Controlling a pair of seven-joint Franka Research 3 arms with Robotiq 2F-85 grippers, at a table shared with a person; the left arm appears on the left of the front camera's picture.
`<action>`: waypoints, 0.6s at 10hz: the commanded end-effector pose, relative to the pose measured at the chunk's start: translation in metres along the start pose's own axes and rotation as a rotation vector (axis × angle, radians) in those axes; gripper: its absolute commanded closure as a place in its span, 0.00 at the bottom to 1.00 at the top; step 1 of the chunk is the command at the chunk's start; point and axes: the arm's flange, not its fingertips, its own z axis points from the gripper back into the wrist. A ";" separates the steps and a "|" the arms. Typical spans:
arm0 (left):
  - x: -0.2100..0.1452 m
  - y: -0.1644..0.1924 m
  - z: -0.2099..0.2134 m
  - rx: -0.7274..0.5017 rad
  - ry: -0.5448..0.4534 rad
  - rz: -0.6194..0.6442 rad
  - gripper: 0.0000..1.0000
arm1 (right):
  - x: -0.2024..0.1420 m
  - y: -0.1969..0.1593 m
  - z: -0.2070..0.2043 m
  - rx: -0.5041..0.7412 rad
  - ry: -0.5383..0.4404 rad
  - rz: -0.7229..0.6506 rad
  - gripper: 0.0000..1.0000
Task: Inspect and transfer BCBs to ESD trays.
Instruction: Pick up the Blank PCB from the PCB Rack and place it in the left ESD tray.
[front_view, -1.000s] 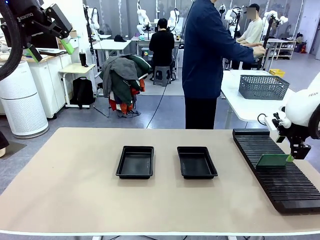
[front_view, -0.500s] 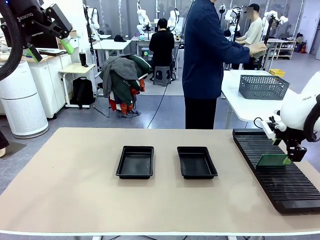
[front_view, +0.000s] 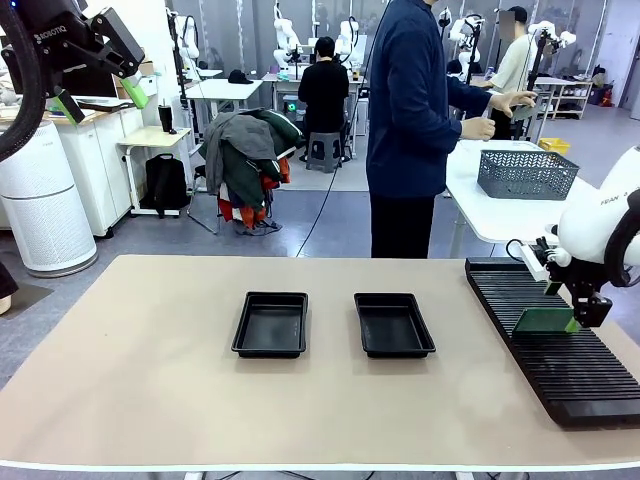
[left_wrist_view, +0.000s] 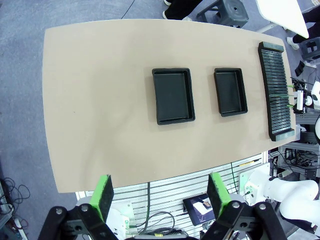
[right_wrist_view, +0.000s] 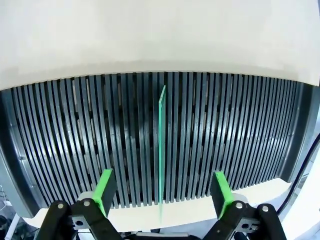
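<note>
While the tan table (front_view: 150, 380) carries a long slotted rack (front_view: 575, 385) at its right end and two black trays (front_view: 271, 324) (front_view: 393, 324) side by side mid-table, one green board (front_view: 542, 321) stands on edge in a rack slot. The right gripper (right_wrist_view: 162, 176) straddles it, jaws spread wide, pads (right_wrist_view: 106, 184) seemingly clear of both faces. The left gripper (left_wrist_view: 160, 187) hangs high, wide open, holding nothing.

You'll find a black slotted rack (front_view: 565, 375) at the beige table's (front_view: 140, 370) right end, a grey mesh basket (front_view: 526, 173) on the white table (front_view: 470, 200) beyond.
</note>
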 end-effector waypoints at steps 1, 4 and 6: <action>0.000 0.000 0.000 0.000 0.000 0.001 0.00 | -0.009 0.000 -0.006 -0.017 -0.019 0.009 0.00; 0.000 0.000 0.000 0.000 0.000 0.001 0.00 | -0.014 0.001 -0.007 -0.013 -0.051 -0.008 0.00; 0.000 0.000 0.000 0.000 0.000 0.001 0.00 | -0.016 0.000 -0.005 -0.008 -0.088 -0.015 0.00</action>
